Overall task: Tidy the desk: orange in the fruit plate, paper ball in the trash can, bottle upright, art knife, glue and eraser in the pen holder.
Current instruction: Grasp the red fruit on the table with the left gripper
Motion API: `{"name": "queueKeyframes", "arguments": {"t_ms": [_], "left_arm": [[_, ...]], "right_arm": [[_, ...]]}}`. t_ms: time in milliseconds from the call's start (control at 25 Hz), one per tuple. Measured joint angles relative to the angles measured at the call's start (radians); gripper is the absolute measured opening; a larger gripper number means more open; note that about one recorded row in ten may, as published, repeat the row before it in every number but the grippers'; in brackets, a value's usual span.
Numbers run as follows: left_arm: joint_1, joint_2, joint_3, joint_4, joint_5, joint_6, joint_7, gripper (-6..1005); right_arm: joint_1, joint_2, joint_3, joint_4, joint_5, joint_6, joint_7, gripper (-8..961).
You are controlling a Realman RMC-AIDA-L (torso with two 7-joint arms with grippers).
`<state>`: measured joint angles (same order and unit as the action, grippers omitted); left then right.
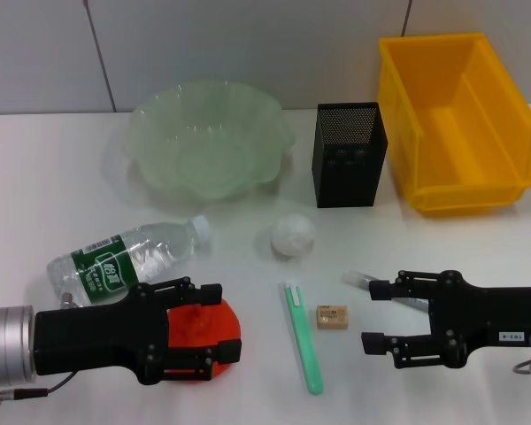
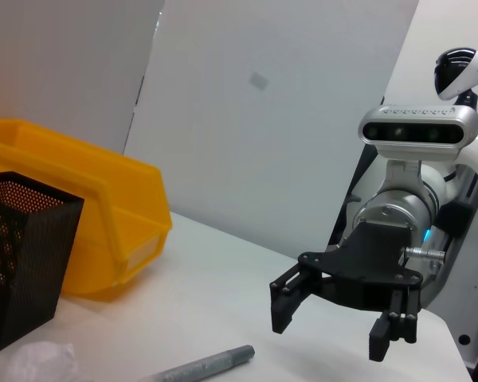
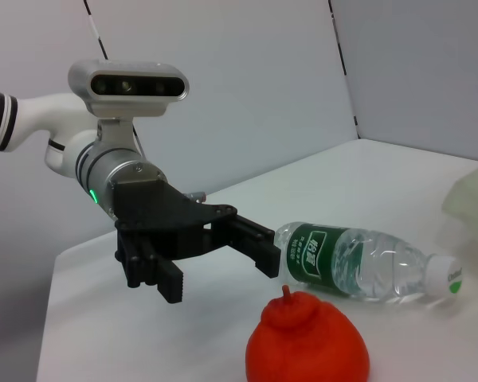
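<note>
The orange (image 1: 200,324) rests on the white table at the front left, below the spread fingers of my open left gripper (image 1: 227,321). The right wrist view shows that gripper (image 3: 219,274) open just behind the orange (image 3: 307,346), not closed on it. The bottle (image 1: 128,258) lies on its side just beyond. The paper ball (image 1: 292,235), green art knife (image 1: 303,336) and eraser (image 1: 332,317) lie mid-table. My right gripper (image 1: 378,316) hangs open right of the eraser, partly covering the glue (image 1: 357,278). The fruit plate (image 1: 159,106), pen holder (image 1: 348,164) and trash can (image 1: 398,106) line the back.
The table's far edge meets a grey wall behind the containers. In the left wrist view, the right gripper (image 2: 331,334) hovers over bare table, with a grey stick (image 2: 203,366) lying in front of the pen holder (image 2: 20,255).
</note>
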<state>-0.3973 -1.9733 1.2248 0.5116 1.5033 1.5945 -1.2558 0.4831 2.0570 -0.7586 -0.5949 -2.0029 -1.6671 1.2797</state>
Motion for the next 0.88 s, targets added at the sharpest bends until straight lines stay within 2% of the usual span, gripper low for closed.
{"name": "queueKeyframes", "arguments": {"t_ms": [600,760,840,880], "left_arm": [[-0.001,0.002,0.002,-0.004,0.003,-0.024,0.01,807],[0.002,0.002,-0.004,0.0,0.003,-0.054,0.021,793],[0.019,-0.004,-0.004,0.001,0.003,-0.143,0.067,786],[0.019,-0.004,-0.004,0.001,0.003,-0.143,0.067,783]], "right_arm": [[-0.002,0.0,-0.001,0.0,0.0,-0.002,0.0,797],[-0.002,0.0,-0.001,0.0,0.0,-0.001,0.0,797],[-0.002,0.0,-0.001,0.0,0.0,-0.002,0.0,797],[-0.002,-0.001,-0.001,0.0,0.0,-0.002,0.0,797]]}}
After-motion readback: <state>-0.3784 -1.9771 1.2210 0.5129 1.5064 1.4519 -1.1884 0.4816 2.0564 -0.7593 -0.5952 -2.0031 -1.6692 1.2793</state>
